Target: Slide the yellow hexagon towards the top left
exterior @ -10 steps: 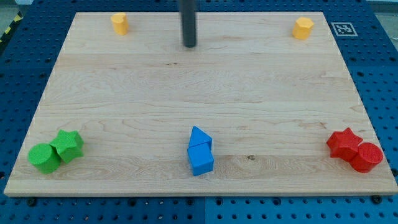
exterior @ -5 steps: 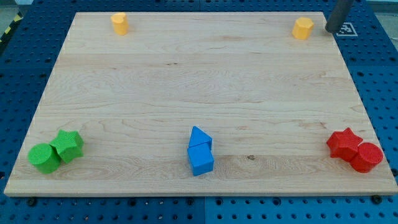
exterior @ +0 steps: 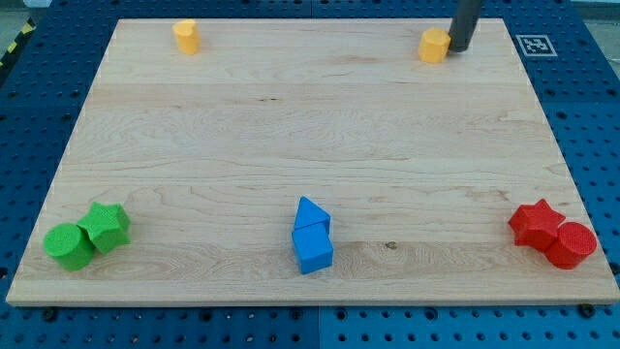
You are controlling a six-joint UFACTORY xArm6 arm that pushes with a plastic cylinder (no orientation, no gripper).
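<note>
Dark rod end effector with no jaws, my tip [exterior: 460, 47] pressed against the right side of the yellow hexagon block [exterior: 435, 46], near the wooden desk [exterior: 310, 136] top right, rod's upper part cut off by the view's top.

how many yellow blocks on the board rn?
2. One yellow block sits near the board's top-left corner; the yellow hexagon is near the top right, with my tip right against its right side. None look hidden.
</note>
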